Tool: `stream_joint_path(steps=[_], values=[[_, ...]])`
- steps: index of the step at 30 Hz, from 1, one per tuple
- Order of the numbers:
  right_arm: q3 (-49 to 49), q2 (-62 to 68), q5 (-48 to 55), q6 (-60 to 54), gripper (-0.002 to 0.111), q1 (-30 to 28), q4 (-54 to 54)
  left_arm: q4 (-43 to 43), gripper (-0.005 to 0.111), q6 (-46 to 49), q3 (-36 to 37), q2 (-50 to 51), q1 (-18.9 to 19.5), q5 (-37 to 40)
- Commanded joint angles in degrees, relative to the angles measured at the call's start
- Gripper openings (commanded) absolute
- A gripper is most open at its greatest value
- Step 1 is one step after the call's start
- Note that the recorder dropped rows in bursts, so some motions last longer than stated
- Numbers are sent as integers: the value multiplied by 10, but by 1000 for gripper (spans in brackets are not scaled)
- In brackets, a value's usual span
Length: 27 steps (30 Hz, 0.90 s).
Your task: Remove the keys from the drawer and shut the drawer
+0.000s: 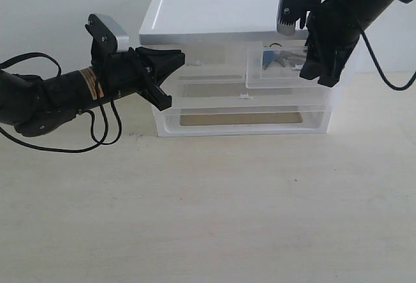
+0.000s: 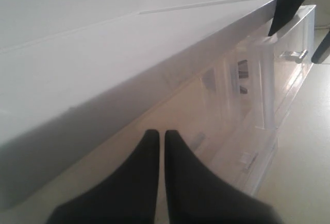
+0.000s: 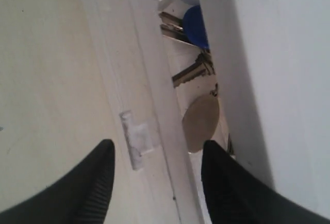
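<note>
Over the pulled-out drawer [image 1: 279, 75], right gripper [image 3: 156, 147] is hovering, jaws half open, astride its front wall; grab step is pending, probably needing the drawer pulled further out first.

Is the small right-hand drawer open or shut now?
Open. The drawer sticks out of the organizer, with the keys visible inside.

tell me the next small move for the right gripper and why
Probably close the right gripper on the drawer front wall, then pull the drawer further out: its jaws stand half open astride the drawer front wall, one finger outside, and the keys lie ungrasped inside the open drawer.
</note>
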Motion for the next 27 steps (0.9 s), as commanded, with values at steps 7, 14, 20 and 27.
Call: stream_joint_path(steps=[7,14,20,27], values=[[-2,7,-9,-1,12,-2,-6,-16,4,-4,-5,2,1,5],[-2,7,105,-66,0,-2,-6,-18,4,-4,-5,2,1,6],[-2,-12,158,-66,0,-2,9,-18,4,-4,-5,2,1,6],[-2,-39,212,-66,0,-2,22,-18,4,-4,-5,2,1,6]])
